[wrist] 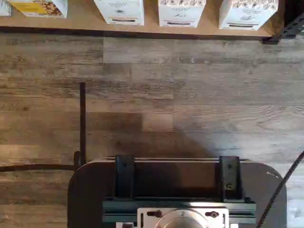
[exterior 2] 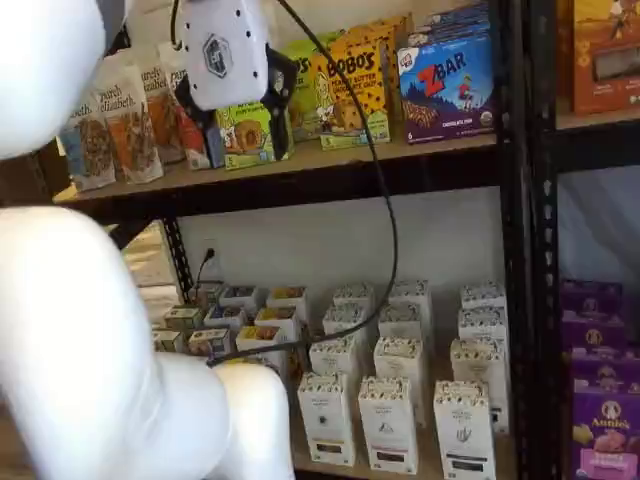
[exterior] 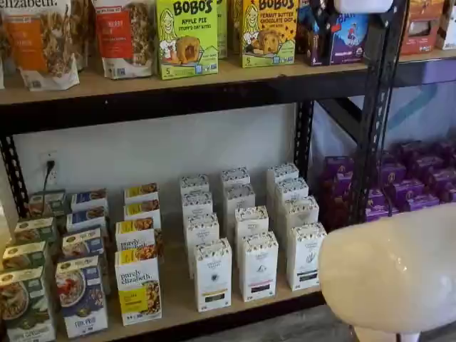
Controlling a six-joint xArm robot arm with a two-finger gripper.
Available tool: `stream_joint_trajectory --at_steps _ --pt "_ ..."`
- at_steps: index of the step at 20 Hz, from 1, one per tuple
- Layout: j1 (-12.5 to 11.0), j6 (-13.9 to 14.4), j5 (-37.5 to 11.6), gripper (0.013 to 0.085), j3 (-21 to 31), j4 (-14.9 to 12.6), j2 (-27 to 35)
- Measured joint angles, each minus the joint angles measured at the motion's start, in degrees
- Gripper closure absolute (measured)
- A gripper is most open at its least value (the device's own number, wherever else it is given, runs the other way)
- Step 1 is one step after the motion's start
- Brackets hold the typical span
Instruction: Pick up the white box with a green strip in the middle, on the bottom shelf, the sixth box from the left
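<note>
Clerk: Rack first, as our largest item. We list a black metal frame (exterior: 373, 107) with an upper board of snack boxes and granola bags.

Checker: Agreed. Item two, the white robot arm (exterior 2: 60, 300), which fills the near side in both shelf views and stands between the cameras and the stock.

Clerk: Item three, the bottom shelf (exterior: 178, 308), a pale wooden board. We count coloured cereal boxes at one side and rows of tall white cartons at the other. Purple boxes (exterior: 406, 185) sit in the neighbouring bay.

Checker: Item four, the white box (exterior: 306, 256). We log it upright in the front row, last of the white cartons before the rack's upright post, just beside a like carton with a dark red band (exterior: 258, 267). It shows again in a shelf view (exterior 2: 463, 430) and in the wrist view (wrist: 247, 13), at the board's front edge above wood-look flooring (wrist: 190, 95).

Clerk: Nothing touches it?

Checker: Nothing that we can see. It stands well apart from the arm.

Clerk: Item five, the gripper (exterior 2: 272, 90). We see its white body up at the level of the upper board, in front of the snack boxes. The black fingers are partly hidden, but we can tell that they are wide apart and hold nothing.

Checker: Last, a black cable (exterior 2: 385, 200) hanging beside it.
</note>
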Motion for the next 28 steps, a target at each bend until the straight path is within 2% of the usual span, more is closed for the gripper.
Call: stream_joint_trajectory --at_steps 9,13,20,24,28 --pt "-1.36 -1.21 -1.64 0.013 1.16 0.39 -0.44" --pt "-2.2 -2.23 -3.89 0.013 3.8 0.04 -1.05" --pt "-4.65 -4.93 -12.02 0.013 13.88 -0.3 -2.53" --pt "-7.56 -7.84 -19.35 0.013 21.76 0.78 -3.36" --pt "-8.58 -9.23 -28.04 0.013 30.45 -0.18 -2.9"
